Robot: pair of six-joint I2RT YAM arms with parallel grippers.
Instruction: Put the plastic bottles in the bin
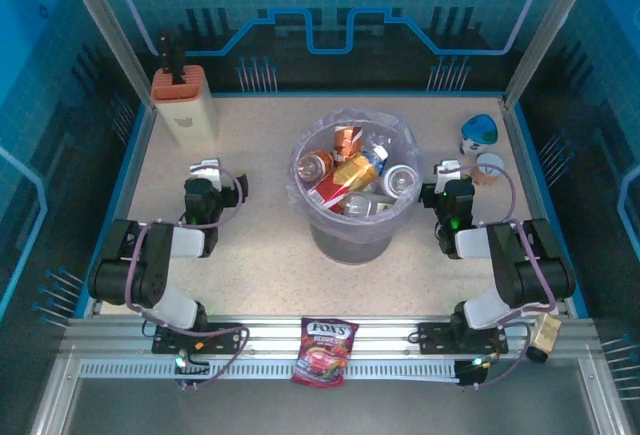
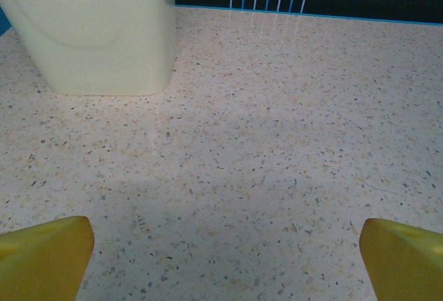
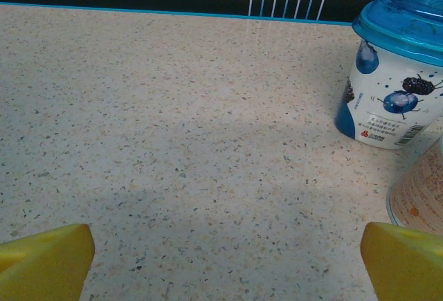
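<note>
The plastic bottles (image 1: 355,170) lie heaped inside the bin (image 1: 348,243) at the middle of the surface (image 1: 262,255). To its left the left claw (image 1: 205,169) stands wide open and empty, facing the beige block (image 1: 187,105); the right claw (image 1: 447,168), equally open and empty, sits near the blue-lidded cup (image 1: 479,133)
</note>
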